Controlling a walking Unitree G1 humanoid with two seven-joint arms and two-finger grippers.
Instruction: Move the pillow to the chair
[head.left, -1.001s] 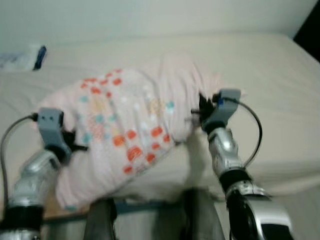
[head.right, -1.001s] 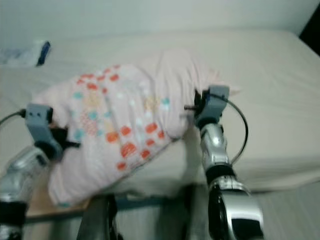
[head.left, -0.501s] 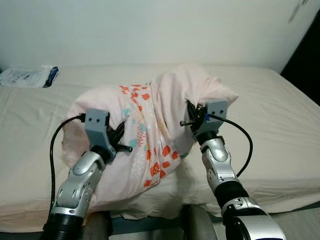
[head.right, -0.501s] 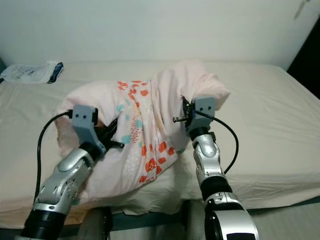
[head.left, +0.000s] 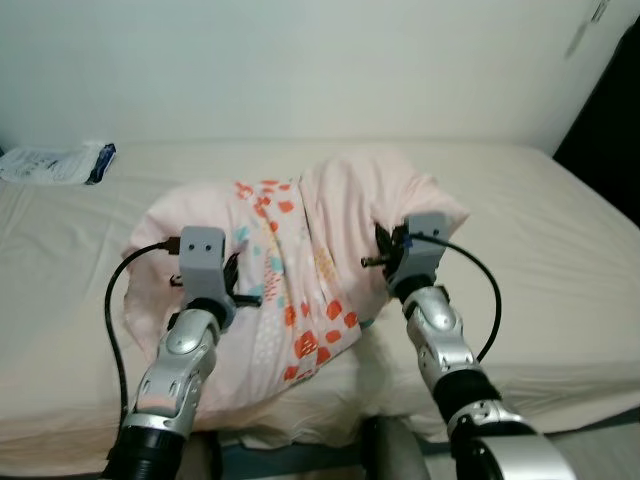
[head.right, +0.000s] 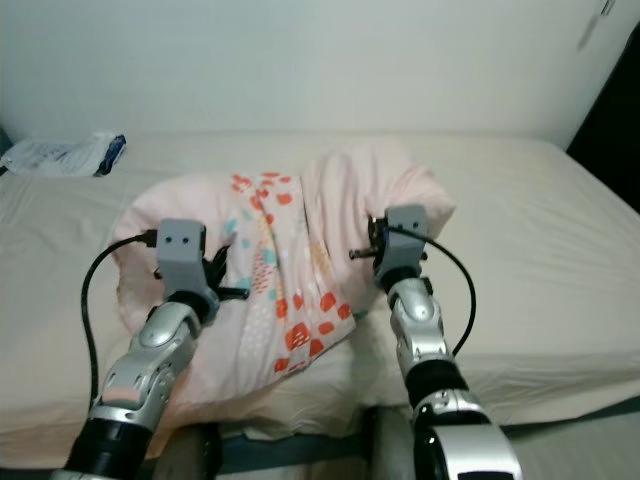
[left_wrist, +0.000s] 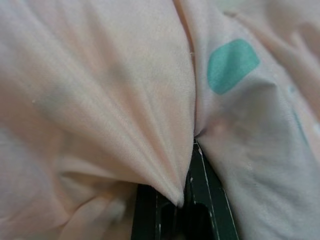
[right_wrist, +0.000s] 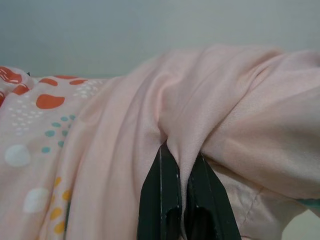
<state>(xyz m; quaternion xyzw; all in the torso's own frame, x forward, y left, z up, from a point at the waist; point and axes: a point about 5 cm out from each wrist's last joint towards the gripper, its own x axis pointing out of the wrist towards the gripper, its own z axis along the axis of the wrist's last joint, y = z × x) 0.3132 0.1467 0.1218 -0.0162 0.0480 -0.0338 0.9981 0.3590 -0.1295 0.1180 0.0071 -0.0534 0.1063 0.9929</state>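
Note:
A pale pink pillow (head.left: 300, 240) with orange and teal spots is held up over the front of the bed (head.left: 560, 260). My left gripper (head.left: 238, 285) is shut on the pillow's left side. In the left wrist view its black fingers (left_wrist: 200, 200) pinch a fold of pink cloth (left_wrist: 150, 125). My right gripper (head.left: 385, 248) is shut on the pillow's right side. The right wrist view shows its fingers (right_wrist: 165, 200) clamped on a ridge of the pillow (right_wrist: 200, 115).
The bed's cream sheet (head.left: 70, 250) spreads to both sides, against a white wall (head.left: 300, 60). A white and blue packet (head.left: 55, 163) lies at the bed's far left. A dark opening (head.left: 610, 110) stands at the far right.
The camera has steadied and drawn back a little. The pillow has been bunched narrower between both grippers, its patterned part now hanging in the middle. Both grippers keep their hold.

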